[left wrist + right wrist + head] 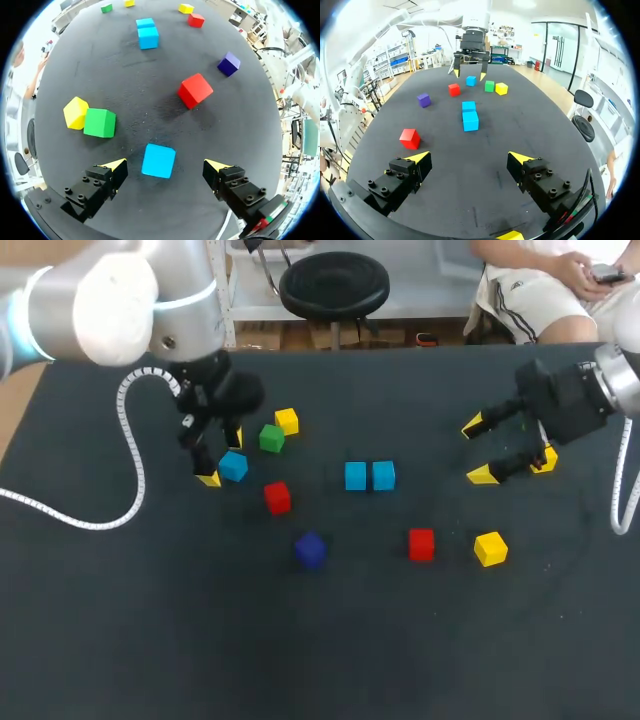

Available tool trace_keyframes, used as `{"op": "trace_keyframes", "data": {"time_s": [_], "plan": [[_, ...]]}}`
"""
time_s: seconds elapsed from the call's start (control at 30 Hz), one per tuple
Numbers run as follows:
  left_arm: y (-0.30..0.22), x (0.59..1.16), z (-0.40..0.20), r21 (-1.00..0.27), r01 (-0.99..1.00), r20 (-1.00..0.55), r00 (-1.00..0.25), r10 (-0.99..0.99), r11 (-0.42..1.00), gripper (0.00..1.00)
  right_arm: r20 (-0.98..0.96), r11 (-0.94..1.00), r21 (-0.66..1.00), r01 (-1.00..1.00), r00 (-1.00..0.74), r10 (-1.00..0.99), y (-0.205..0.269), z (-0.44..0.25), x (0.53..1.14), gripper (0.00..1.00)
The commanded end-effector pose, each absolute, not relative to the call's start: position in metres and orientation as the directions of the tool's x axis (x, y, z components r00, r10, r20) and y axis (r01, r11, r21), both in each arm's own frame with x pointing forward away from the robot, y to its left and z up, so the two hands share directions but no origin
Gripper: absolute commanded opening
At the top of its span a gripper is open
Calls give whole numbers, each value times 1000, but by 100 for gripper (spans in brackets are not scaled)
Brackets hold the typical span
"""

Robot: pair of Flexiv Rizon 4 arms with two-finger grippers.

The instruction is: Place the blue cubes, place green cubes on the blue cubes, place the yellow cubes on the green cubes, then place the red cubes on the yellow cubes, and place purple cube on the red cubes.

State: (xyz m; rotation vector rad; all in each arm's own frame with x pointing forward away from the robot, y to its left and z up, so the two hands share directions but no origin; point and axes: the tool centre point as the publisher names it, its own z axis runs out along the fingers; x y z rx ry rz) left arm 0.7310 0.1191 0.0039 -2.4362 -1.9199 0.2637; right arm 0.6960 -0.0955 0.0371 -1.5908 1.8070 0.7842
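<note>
My left gripper [166,167] hangs low over the table [150,640] with its fingers spread wide, and a lone blue cube [233,466] sits between them. The tips do not touch it yet. I think the fingers stand one on each side so that one squeeze will catch the cube by two flat faces. From that cube, a green cube [271,438] is at two o'clock with a yellow cube [287,421] just beside it, and a red cube [277,497] is at four o'clock. All are near, so the fingers need care. At three o'clock, well apart, two blue cubes [369,476] sit side by side near the middle of the table. They look like the start of the bottom row, and I guess the lone one belongs with them. A purple cube [310,549] waits at seven o'clock from that pair, since it goes on last. My right gripper [469,158] is spread too and grips nothing. It hangs off at three o'clock from the pair, out of the way, I think.
</note>
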Motion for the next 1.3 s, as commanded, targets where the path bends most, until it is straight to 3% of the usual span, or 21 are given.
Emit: {"op": "trace_keyframes", "data": {"time_s": [0.03, 0.5, 0.53, 0.6, 0.7, 0.9, 1.13, 1.2, 1.3], "plan": [[120, 737, 6, -140, 963, -109, 218, 970, -232, 100, -764, 107, 42, -993, -100, -637, -96, 37, 696, 100], [117, 730, -4, -139, 968, -142, 189, 972, -208, 99, -764, 107, 42, -993, -100, -637, -96, 37, 696, 100], [118, 729, -5, -139, 969, -142, 184, 973, -203, 96, -764, 107, 42, -993, -100, -637, -96, 37, 696, 100], [119, 729, -5, -137, 971, -143, 174, 974, -194, 70, -764, 107, 42, -993, -100, -637, -96, 37, 696, 100], [120, 729, -6, -135, 973, -145, 166, 975, -186, 49, -764, 107, 42, -993, -100, -637, -96, 37, 696, 100], [120, 729, -6, -123, 976, -158, 160, 974, -180, 40, -764, 107, 42, -993, -100, -637, -96, 37, 696, 100], [118, 725, -7, -110, 977, -173, 163, 971, -184, 38, -764, 107, 42, -993, -100, -637, -96, 37, 696, 100], [118, 724, -8, -106, 978, -174, 157, 972, -177, 30, -764, 107, 42, -993, -100, -637, -96, 37, 696, 100], [118, 719, -6, -107, 987, -157, 106, 982, -124, 8, -764, 107, 42, -993, -100, -637, -96, 37, 696, 100]]}}
